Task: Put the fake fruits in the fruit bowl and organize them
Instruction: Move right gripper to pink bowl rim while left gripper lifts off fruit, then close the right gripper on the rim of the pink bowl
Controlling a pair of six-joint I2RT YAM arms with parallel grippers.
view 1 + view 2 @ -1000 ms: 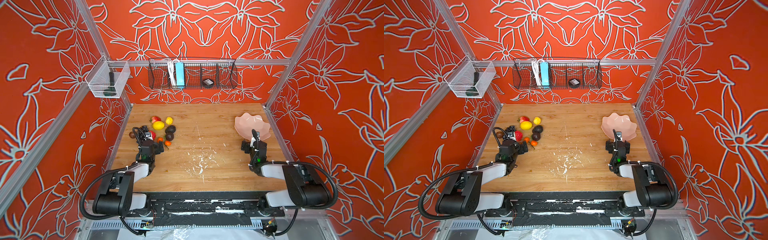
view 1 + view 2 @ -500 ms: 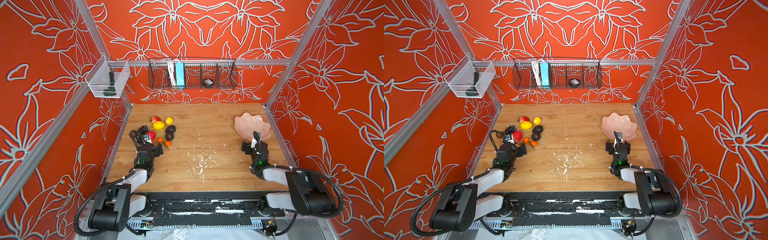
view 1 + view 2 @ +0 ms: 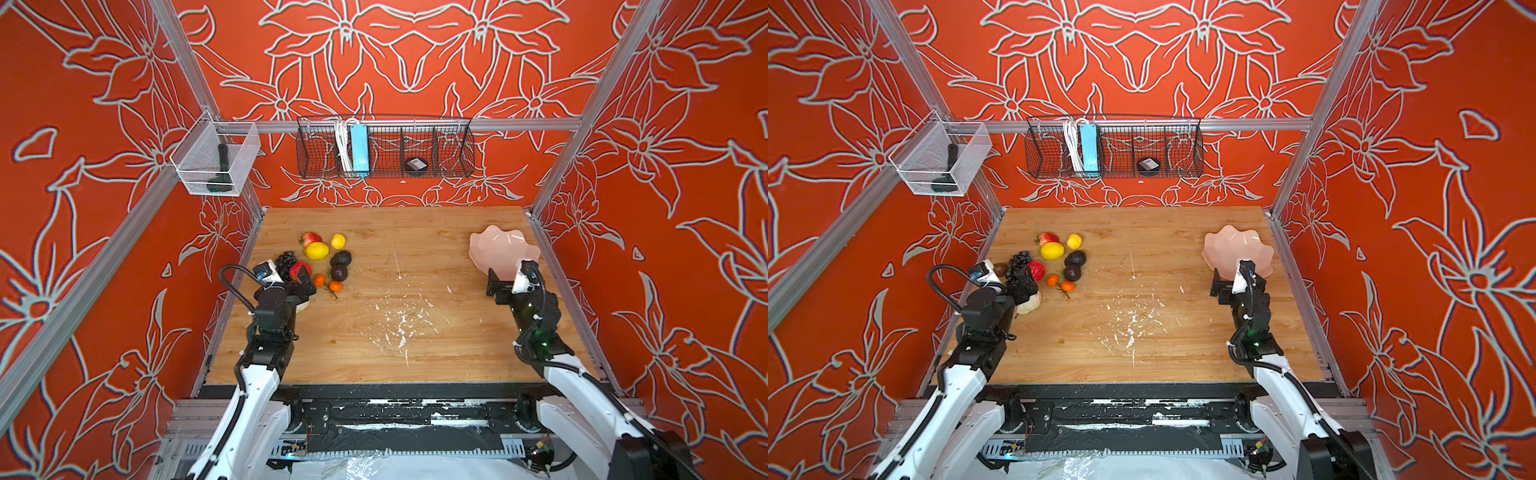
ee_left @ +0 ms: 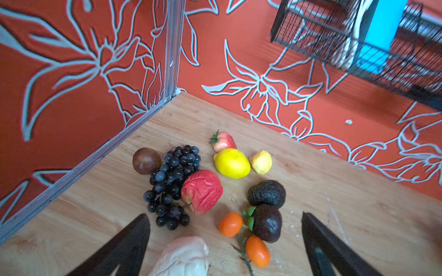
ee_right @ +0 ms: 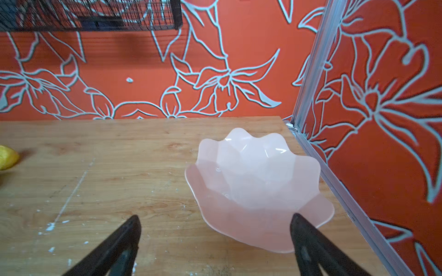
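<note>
Far left on the table (image 3: 415, 332), the fake fruits (image 4: 202, 191) lie clustered, the left gripper (image 4: 223, 215) at their near edge, jaws spread wide, gripping nothing. Far right sits the fruit bowl (image 5: 251, 172), the right gripper (image 5: 215, 215) equally spread and empty at its rim.

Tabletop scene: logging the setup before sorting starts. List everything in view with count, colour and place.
fruit bowl: 1, pale pink, right rear, empty
lemons: 2, yellow, fruit cluster's far side
strawberry: 1, red, beside lemons
apple: 1, red, cluster middle
grape bunch: 1, black, touching apple
avocados: 2, dark, right of apple
small oranges: 2, orange, beside nearer avocado
brown fruit: 1, by left wall
pale piece: 1, cream, under left tool
wire basket: 1, black, back wall
mesh box: 1, clear, left rear post
left tool: 1, black, open, at cluster's near edge
right tool: 1, black, open, at bowl's rim
</note>
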